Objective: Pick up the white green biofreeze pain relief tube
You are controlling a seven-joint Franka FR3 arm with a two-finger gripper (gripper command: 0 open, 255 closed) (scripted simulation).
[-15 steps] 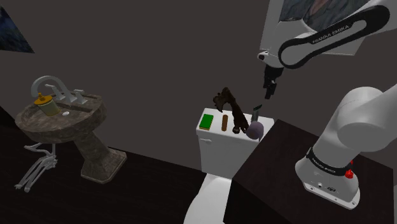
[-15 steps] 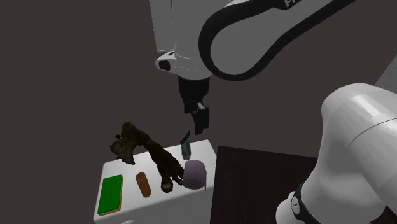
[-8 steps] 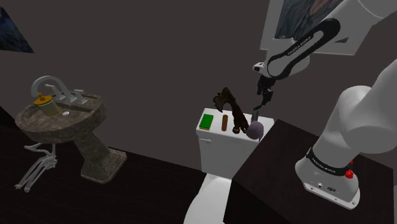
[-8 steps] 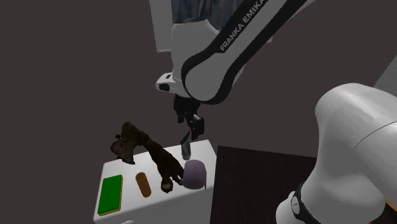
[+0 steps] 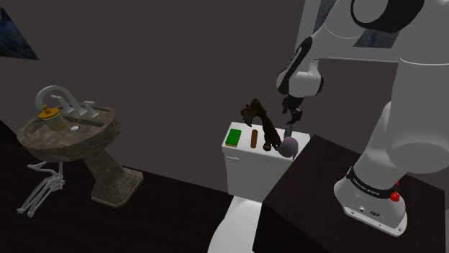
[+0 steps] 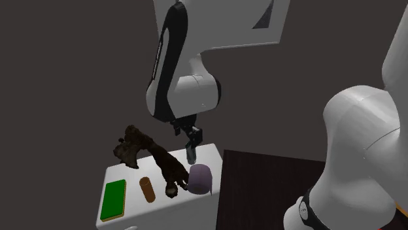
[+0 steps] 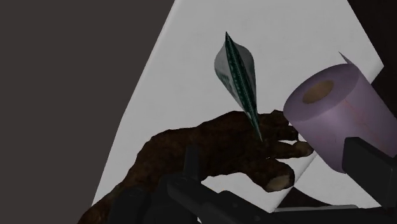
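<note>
The white and green tube point(image 7: 238, 73) stands upright, crimped end up, on the white toilet tank lid point(image 7: 191, 63). It sits between a dark brown lumpy figure point(image 7: 216, 149) and a purple roll point(image 7: 337, 114). In the second exterior view the tube point(image 6: 191, 155) is at the lid's back edge. My black gripper point(image 6: 191, 136) hangs just above its top, and the shoulder view has the gripper point(image 5: 293, 113) over the tube point(image 5: 289, 131). The gripper point(image 7: 280, 172) is open; its fingers stand apart and touch nothing.
The tank lid point(image 5: 241, 147) also holds a green box point(image 5: 233, 136) and a brown cylinder point(image 5: 253, 137) towards the shoulder view's left. The purple roll point(image 6: 200, 178) sits close beside the tube. A stone pedestal sink point(image 5: 68, 133) stands far left. A dark wall rises behind the tank.
The arm has swung and folded, bringing the gripper down and toward the shoulder view's left, from well above the tank to just over the tube. The things on the lid have not moved.
</note>
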